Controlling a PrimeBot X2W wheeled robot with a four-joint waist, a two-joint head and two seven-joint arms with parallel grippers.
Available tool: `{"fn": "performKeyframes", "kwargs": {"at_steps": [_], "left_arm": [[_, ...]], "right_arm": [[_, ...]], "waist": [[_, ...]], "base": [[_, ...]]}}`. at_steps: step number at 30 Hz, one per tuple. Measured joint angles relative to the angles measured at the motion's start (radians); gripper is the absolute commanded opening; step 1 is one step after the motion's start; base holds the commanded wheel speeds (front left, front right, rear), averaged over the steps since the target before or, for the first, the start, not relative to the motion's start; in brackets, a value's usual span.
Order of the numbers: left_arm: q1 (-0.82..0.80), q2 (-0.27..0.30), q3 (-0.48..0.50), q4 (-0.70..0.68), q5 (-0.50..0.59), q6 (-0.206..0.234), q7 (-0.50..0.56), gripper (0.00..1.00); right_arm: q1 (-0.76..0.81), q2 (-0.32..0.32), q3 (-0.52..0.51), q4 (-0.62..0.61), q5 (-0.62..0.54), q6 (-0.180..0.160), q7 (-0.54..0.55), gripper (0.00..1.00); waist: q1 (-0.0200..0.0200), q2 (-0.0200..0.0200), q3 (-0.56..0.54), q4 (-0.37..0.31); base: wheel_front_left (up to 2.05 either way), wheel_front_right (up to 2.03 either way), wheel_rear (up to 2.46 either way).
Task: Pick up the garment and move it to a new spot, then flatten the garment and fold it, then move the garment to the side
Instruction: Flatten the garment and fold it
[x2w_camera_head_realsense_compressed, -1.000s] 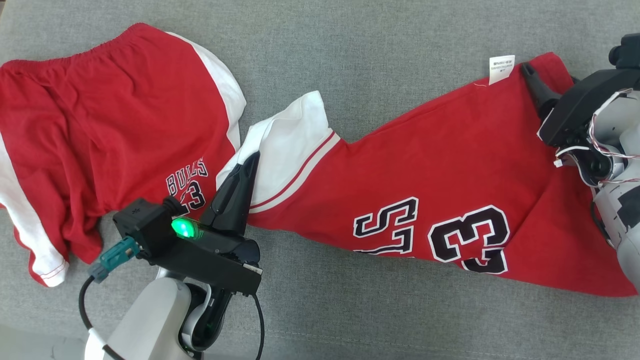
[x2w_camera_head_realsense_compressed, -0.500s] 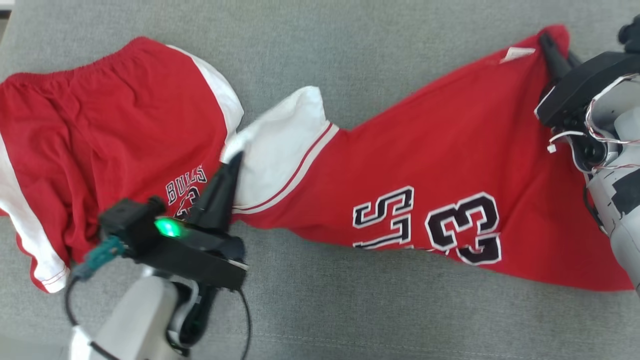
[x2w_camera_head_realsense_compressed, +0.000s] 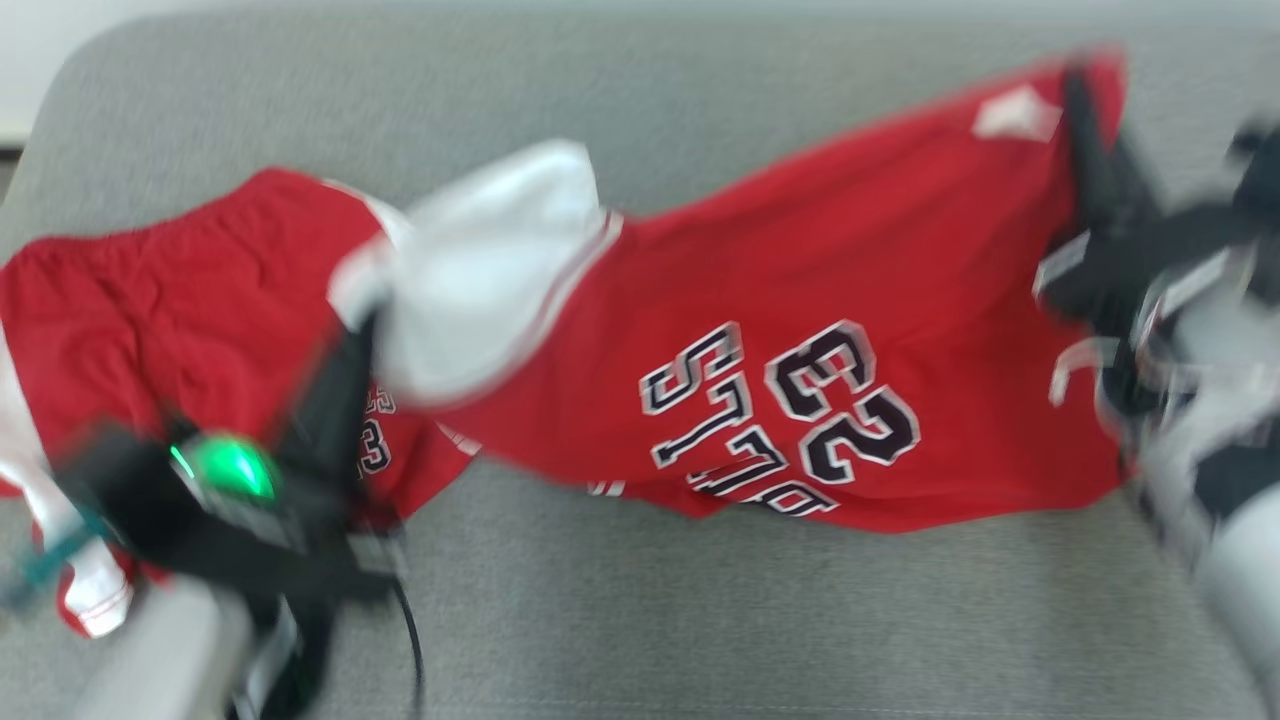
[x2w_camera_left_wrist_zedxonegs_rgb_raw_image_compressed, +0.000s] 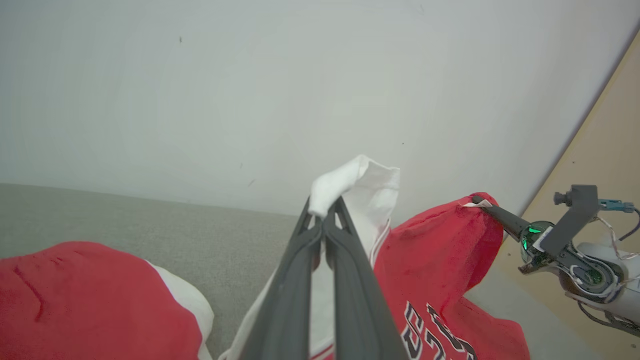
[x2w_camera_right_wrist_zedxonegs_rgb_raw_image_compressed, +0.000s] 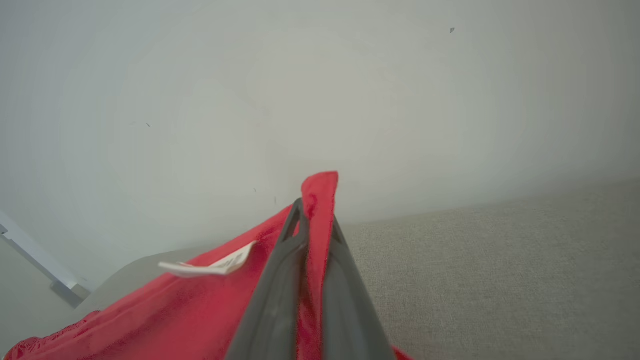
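Red basketball jersey (x2w_camera_head_realsense_compressed: 800, 270) hanging stretched between two grippers above a grey upholstered cushion (x2w_camera_head_realsense_compressed: 700, 620), to the right of a pair of red shorts (x2w_camera_head_realsense_compressed: 180, 300) with white side panels that lies on the cushion. At its left end the jersey has a white sleeve (x2w_camera_head_realsense_compressed: 480, 280) edged with a red-and-white stripe. The body is plain red and sags in the middle; whether its lower edge touches the cushion cannot be told. Writing: the shorts bear a small, blurred "23"; the jersey front bears black, white-outlined lettering, of which "LS" is legible, beside a tilted "23"; a white care label (x2w_camera_head_realsense_compressed: 1015, 115) projects near the right-hand corner, its print too small to read. The left gripper (x2w_camera_left_wrist_zedxonegs_rgb_raw_image_compressed: 324, 210) reaches up from the lower left, a green light (x2w_camera_head_realsense_compressed: 235, 465) on its wrist, its two fingers closed on a bunched fold of the white sleeve. The right gripper (x2w_camera_right_wrist_zedxonegs_rgb_raw_image_compressed: 312, 210) enters from the right, fingers clamped on the red corner just beside the label. The head view is motion-blurred.
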Motion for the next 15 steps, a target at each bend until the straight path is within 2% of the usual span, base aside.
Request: {"fn": "performKeyframes", "kwargs": {"at_steps": [5, 10, 15], "left_arm": [[0.200, 0.069, -0.093, -0.080, -0.054, 0.000, 0.034, 0.00], [0.316, 0.163, -0.220, -0.199, -0.165, 0.000, 0.124, 0.00], [0.370, 0.261, -0.277, -0.237, -0.233, 0.000, 0.209, 0.00]], "right_arm": [[0.236, -0.019, 0.009, -0.133, 0.063, 0.000, -0.010, 0.00], [0.493, -0.093, -0.017, -0.298, 0.145, 0.001, -0.019, 0.00], [0.697, -0.181, -0.014, -0.502, 0.232, 0.001, -0.019, 0.00]], "waist": [[-0.0002, 0.0000, -0.048, -0.042], [-0.0002, 0.0000, -0.080, -0.094], [-0.0001, 0.0000, -0.095, -0.136]], "base": [[0.00, 0.00, 0.00], [0.00, 0.00, 0.00], [0.00, 0.00, 0.00]]}}
